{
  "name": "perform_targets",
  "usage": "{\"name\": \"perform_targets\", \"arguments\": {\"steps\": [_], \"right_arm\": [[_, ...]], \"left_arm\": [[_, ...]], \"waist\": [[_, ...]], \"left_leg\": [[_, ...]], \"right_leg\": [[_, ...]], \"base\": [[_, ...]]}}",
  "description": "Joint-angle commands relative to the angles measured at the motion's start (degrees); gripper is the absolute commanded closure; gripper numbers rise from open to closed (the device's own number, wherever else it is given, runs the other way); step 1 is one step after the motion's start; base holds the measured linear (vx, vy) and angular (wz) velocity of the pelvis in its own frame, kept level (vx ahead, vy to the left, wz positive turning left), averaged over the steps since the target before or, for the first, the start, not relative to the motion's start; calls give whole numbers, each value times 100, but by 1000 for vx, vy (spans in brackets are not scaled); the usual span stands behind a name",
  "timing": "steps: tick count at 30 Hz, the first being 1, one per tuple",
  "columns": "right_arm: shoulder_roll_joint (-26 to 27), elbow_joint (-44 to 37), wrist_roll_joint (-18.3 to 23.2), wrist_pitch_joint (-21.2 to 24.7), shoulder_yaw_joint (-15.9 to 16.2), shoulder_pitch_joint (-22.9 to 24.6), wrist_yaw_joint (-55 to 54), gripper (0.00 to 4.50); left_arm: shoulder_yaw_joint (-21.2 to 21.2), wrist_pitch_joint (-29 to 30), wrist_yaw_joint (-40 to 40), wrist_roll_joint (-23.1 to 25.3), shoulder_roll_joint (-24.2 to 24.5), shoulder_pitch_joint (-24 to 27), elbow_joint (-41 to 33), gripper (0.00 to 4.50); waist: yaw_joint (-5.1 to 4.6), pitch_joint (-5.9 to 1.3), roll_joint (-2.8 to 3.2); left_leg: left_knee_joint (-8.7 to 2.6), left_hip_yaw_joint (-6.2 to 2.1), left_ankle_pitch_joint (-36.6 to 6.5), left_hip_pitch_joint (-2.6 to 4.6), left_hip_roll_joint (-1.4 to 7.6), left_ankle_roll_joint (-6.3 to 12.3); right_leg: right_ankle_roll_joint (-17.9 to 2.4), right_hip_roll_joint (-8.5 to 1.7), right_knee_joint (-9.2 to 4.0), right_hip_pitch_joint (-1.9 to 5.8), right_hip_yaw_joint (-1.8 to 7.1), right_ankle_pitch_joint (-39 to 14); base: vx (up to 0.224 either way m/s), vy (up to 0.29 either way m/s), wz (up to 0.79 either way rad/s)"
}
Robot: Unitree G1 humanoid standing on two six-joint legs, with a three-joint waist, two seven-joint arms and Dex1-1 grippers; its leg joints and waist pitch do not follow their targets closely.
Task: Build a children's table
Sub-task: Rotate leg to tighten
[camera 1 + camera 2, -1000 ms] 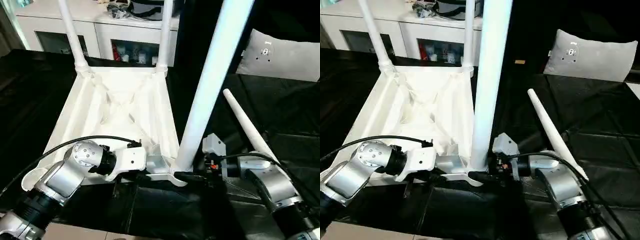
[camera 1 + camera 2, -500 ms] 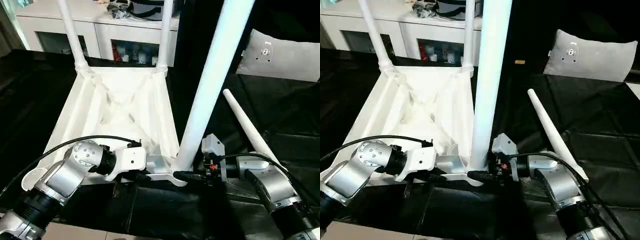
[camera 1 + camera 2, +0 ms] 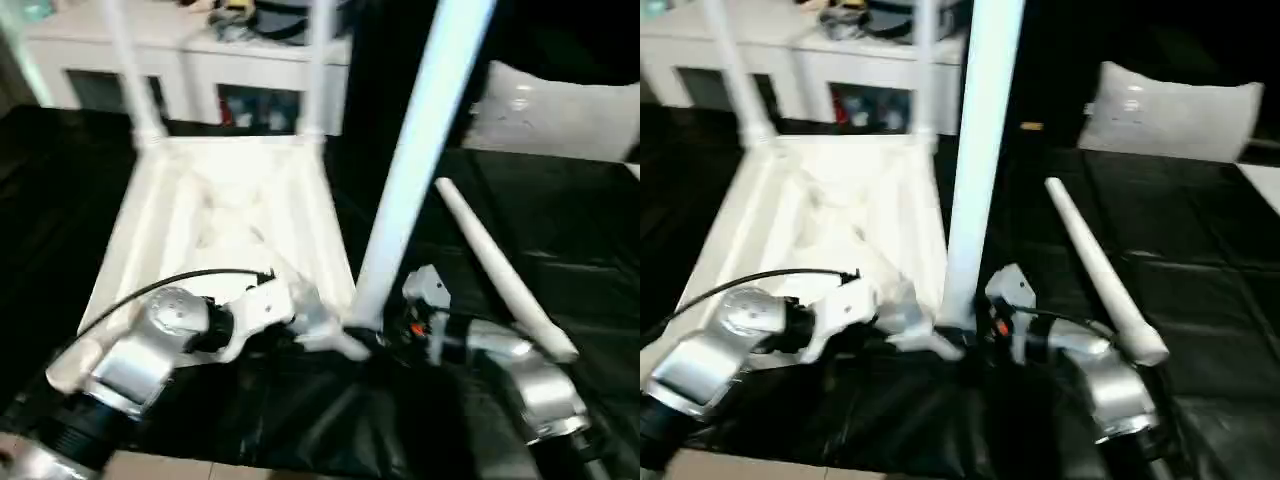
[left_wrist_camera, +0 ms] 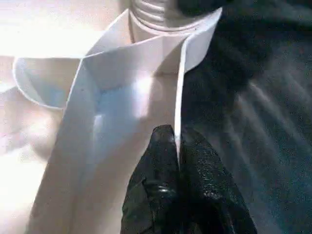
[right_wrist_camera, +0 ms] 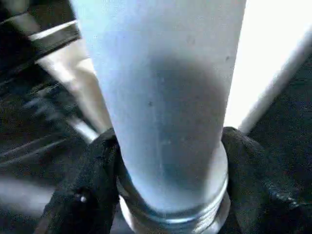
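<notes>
The upturned children's table (image 3: 225,215) lies ribbed side up on a black sheet (image 3: 1200,270), two legs (image 3: 128,70) standing in its far corner sockets, well beyond both grippers. At its near edge the left gripper (image 4: 176,146) is pinched tight on a thin white rim of the tabletop, a black finger (image 4: 158,161) on either side of the wall, just short of the near corner socket. To the right of that gripper, a third leg (image 3: 415,160) rises from the socket, leaning a little. The right gripper (image 5: 170,161) clasps this leg at its threaded base, its fingers (image 5: 85,190) spread to the leg's width and pressed against both sides. Further right, beyond the right forearm, a fourth leg (image 3: 1095,270) lies loose on the sheet. A white cabinet (image 3: 200,60) stands behind the table, and a pale cushion (image 3: 1175,110) rests at the far right.
</notes>
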Motion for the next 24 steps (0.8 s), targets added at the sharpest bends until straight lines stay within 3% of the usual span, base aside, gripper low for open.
{"name": "perform_targets", "arguments": {"steps": [1,2,3,4,5,6,7,9,10,11,13,14,16,18,20,22,24], "right_arm": [[647,214,-1,330,250,80,-699,183],[647,214,-1,330,250,80,-699,183],[769,219,-2,374,215,75,-855,183],[1285,333,-6,532,3,-23,-1583,183],[1285,333,-6,532,3,-23,-1583,183],[1560,444,-14,612,-151,-140,-2057,183],[1628,461,-18,657,-193,-183,-2178,183],[1739,462,-25,688,-261,-239,-2370,183],[1820,456,14,718,-324,-328,-2463,183],[1851,438,33,688,-340,-341,-2478,148],[1841,472,-50,553,-348,-329,-2539,111],[1815,623,-106,430,-398,-325,-2541,111],[1757,584,-223,354,-485,-265,-2621,85],[1723,427,-197,392,-567,-202,-2667,66],[1544,97,-124,410,-540,-73,-2490,58],[1327,-132,-152,325,-460,42,-2267,29],[1108,-348,-12,310,-534,134,-1941,13]], "left_arm": [[84,575,908,-99,-793,-19,-269,450],[84,575,908,-99,-793,-19,-269,450],[124,704,1058,-78,-931,-31,-293,450],[253,1061,1727,60,-1542,-139,-280,450],[253,1061,1727,60,-1542,-139,-280,450],[258,1136,2059,128,-1881,-273,-211,450],[265,1177,2124,136,-1953,-325,-201,450],[235,1231,2173,141,-2059,-420,-209,450],[233,1303,2149,127,-2096,-559,-209,450],[218,1333,2149,137,-2115,-627,-217,450],[189,1361,2175,198,-2103,-667,-215,450],[172,1320,2199,270,-2074,-664,-124,450],[144,1379,2171,348,-2002,-631,-145,450],[132,1393,2147,358,-1924,-589,-184,450],[75,1211,2045,359,-1678,-506,-165,450],[3,1005,1885,380,-1448,-434,-120,450],[8,876,1717,359,-1234,-387,-90,450]], "waist": [[0,-155,32],[-43,-135,39],[-42,-153,20],[-86,-117,10],[-106,-102,24],[-101,-124,4],[-114,-110,-5],[-116,-137,-10],[-111,-150,-2],[-99,-158,32],[-84,-210,28],[-62,-225,148],[-87,-259,62],[-73,-198,78],[-76,-187,112],[-85,-181,70],[-81,-160,84]], "left_leg": [[-500,-170,-1776,18,298,-160],[-505,-166,-1829,21,300,-177],[-487,-178,-1841,30,285,-143],[-506,-161,-1775,3,293,-109],[-505,-150,-1817,12,292,-125],[-491,-170,-1798,27,288,-129],[-505,-180,-1711,-22,271,-91],[-499,-175,-1639,-6,279,-81],[-489,-165,-1542,-12,279,-53],[-479,-154,-1375,-21,272,-19],[-430,-142,-843,-71,263,85],[-400,-154,-488,-89,257,144],[-363,-134,-160,-106,248,313],[-378,-112,-355,-94,257,437],[-408,-122,-633,-81,277,377],[-423,-121,-808,-78,290,310],[-434,-123,-892,-77,293,262]], "right_leg": [[-891,-498,-601,109,275,-2155],[-890,-490,-615,65,281,-2210],[-821,-499,-640,73,282,-2290],[-821,-476,-630,52,302,-2160],[-843,-464,-640,11,306,-2195],[-826,-491,-648,26,302,-2229],[-774,-475,-648,52,291,-2171],[-753,-464,-630,44,295,-1967],[-771,-449,-614,49,299,-1648],[-827,-440,-590,53,306,-1236],[-948,-440,-508,119,297,-324],[-1065,-441,-426,129,286,363],[-1246,-419,-375,185,265,1145],[-1343,-444,-422,164,265,899],[-1311,-442,-468,164,259,392],[-1208,-439,-495,170,267,25],[-1162,-453,-515,150,274,-303]], "base": [[0,0,0],[0,0,0],[0,0,0],[0,0,0],[0,0,0],[0,0,0],[0,0,0],[0,0,0],[0,0,0],[0,0,0],[0,0,0],[50,-8,-1],[0,0,0],[0,0,0],[0,0,0],[0,0,0],[0,0,0]]}}
